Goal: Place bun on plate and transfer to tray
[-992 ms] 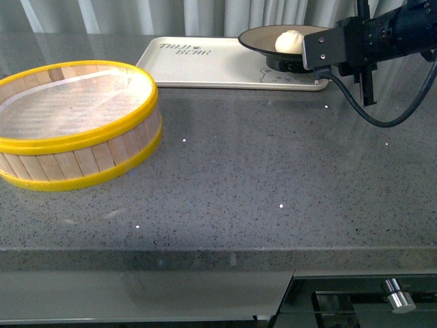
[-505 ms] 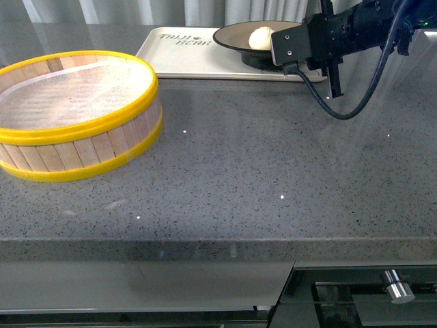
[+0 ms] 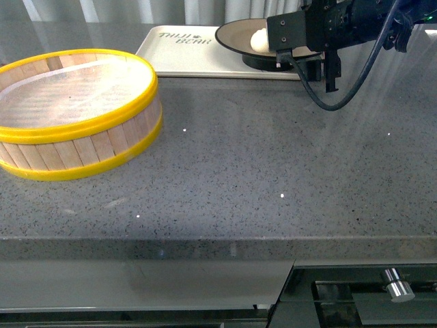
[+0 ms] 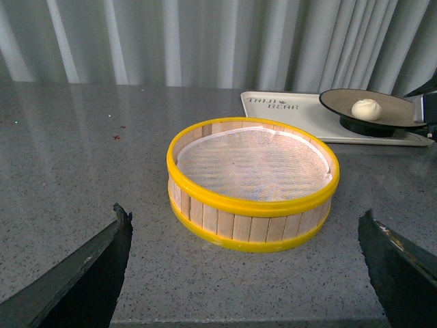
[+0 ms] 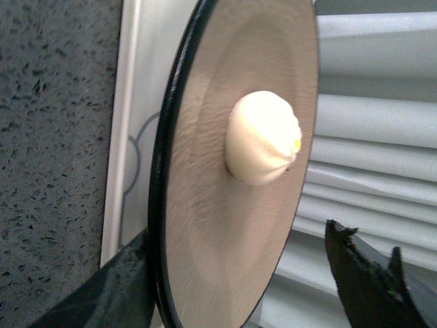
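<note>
The white pleated bun [image 3: 258, 41] sits on the tan plate [image 3: 235, 34], which rests on the right end of the cream tray [image 3: 184, 55] at the back of the counter. My right gripper [image 3: 300, 58] is at the plate's right side, mostly hidden behind its wrist block. In the right wrist view the bun [image 5: 263, 137] lies on the plate [image 5: 218, 232] over the tray [image 5: 130, 137]. The open right gripper [image 5: 235, 263] has one finger under the black rim and one above it. My left gripper [image 4: 244, 213] is open and empty, near the counter's front; the bun [image 4: 366, 108] shows far off.
A round yellow-rimmed wooden steamer basket [image 3: 75, 113] with a white liner stands at the left; in the left wrist view it [image 4: 252, 184] is just beyond the left fingers. A black cable [image 3: 328, 102] hangs from the right arm. Curtains hang behind the counter.
My right arm has moved left in the front view and covers more of the plate's right side. The plate with the bun stays on the tray.
</note>
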`<move>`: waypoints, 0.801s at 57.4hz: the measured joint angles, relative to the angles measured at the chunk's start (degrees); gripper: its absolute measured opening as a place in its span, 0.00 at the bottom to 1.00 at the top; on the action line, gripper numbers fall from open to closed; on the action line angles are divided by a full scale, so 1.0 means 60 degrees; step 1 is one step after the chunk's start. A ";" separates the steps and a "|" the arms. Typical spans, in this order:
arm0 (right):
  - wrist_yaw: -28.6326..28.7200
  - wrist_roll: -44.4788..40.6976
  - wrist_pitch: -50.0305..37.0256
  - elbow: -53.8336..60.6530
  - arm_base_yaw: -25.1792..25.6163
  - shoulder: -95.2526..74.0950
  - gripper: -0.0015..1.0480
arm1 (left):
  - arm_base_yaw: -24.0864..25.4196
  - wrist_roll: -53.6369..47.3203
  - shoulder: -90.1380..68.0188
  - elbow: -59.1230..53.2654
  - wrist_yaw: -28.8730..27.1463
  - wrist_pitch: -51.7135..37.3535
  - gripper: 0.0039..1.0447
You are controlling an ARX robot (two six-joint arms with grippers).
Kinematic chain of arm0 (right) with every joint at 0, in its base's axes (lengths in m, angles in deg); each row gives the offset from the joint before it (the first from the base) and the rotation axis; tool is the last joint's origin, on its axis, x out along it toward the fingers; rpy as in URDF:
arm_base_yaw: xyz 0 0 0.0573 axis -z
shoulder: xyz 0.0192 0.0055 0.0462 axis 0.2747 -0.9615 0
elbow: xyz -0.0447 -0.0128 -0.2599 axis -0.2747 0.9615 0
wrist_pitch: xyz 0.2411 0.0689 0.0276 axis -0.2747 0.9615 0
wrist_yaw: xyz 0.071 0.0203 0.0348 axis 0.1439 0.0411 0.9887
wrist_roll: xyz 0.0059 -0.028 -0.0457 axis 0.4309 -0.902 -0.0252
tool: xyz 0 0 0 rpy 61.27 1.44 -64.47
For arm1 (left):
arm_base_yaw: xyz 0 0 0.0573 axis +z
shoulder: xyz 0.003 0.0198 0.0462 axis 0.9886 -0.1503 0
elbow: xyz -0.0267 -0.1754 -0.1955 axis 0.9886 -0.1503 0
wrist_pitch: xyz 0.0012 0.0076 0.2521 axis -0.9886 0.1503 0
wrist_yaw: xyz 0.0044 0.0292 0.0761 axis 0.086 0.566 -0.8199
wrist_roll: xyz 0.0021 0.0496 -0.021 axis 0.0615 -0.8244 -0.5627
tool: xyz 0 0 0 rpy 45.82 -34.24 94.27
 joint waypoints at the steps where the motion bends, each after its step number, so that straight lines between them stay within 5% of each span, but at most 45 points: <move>1: -0.0036 0.0197 -0.0040 0.0117 -0.0029 0.0138 0.71 | 0.0000 0.0000 0.0000 0.0000 0.0000 0.0000 0.94; 10: -0.0324 0.1581 -0.0521 0.0969 -0.0273 0.1180 0.94 | 0.0000 0.0000 0.0000 0.0000 0.0000 0.0000 0.94; 34: -0.1508 0.6557 -0.1778 0.5071 -0.0758 0.4994 0.92 | 0.0000 0.0000 0.0000 0.0000 0.0000 0.0000 0.94; 46: -0.3486 1.0550 -0.1275 0.7952 -0.0878 0.8080 0.92 | 0.0000 0.0000 0.0000 0.0000 0.0000 0.0000 0.94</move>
